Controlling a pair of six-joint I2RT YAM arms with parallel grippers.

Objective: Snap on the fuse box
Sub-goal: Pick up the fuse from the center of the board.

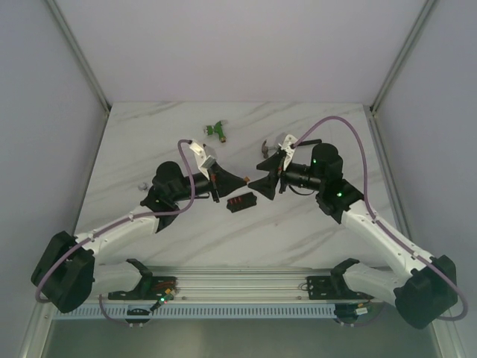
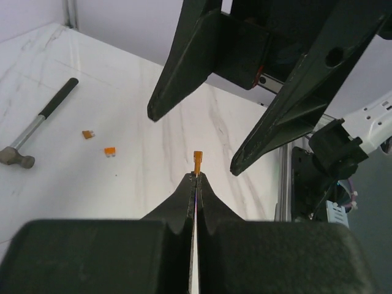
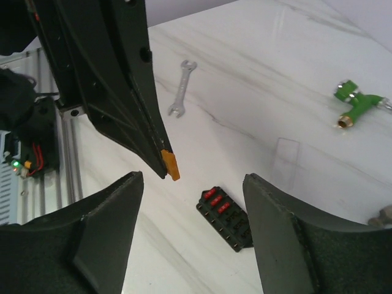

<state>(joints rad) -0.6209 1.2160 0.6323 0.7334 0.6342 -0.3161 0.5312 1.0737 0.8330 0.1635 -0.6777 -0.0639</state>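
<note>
Left pincer (image 2: pixel 196 179) is clamped shut on an orange fuse (image 2: pixel 197 160) at its tips. I see my right pincer (image 3: pixel 191 184) spread wide, facing it tip to tip. Just below both, the fuse box (image 3: pixel 225 217) lies on the table (image 1: pixel 223 239).

Bright, even, diffuse light, faint soft shadows, mild sheen on the marble tabletop (image 1: pixel 298 239), near jaws blurred.

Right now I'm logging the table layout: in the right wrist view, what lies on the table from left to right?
wrench → fuse box → clear lid → green fitting
</note>
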